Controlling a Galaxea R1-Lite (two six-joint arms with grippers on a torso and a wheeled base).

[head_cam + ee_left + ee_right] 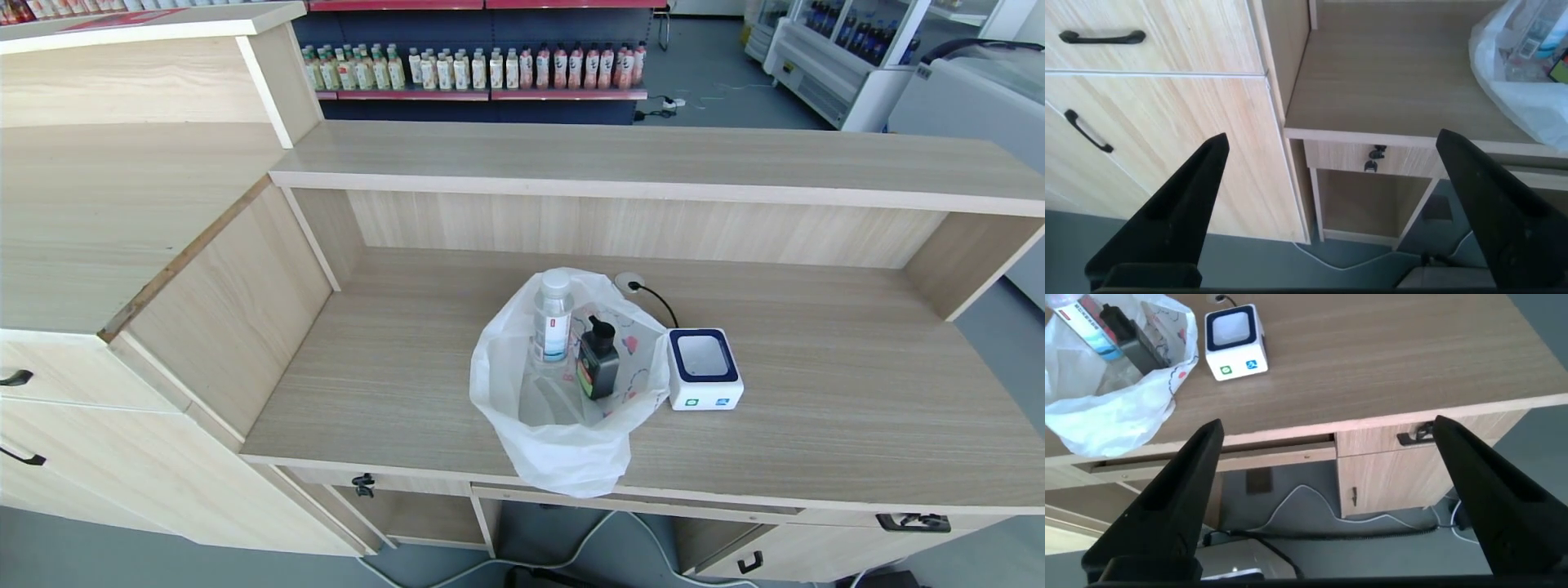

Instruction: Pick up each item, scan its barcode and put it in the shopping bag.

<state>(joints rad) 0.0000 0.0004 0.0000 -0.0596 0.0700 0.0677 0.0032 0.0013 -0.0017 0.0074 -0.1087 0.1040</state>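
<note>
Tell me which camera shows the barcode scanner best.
The head view: the scanner sits whole on the counter beside the shopping bag, window up, with its cable visible. The right wrist view shows it whole too, but at a slant. The left wrist view faces the bag's edge and the drawers instead.

left pincer [1333,136]: two matte black tapered wedges | right pincer [1328,423]: same black pointed wedges

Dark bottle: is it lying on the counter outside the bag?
No, the dark bottle stands inside the shopping bag beside the clear bottle.
</note>
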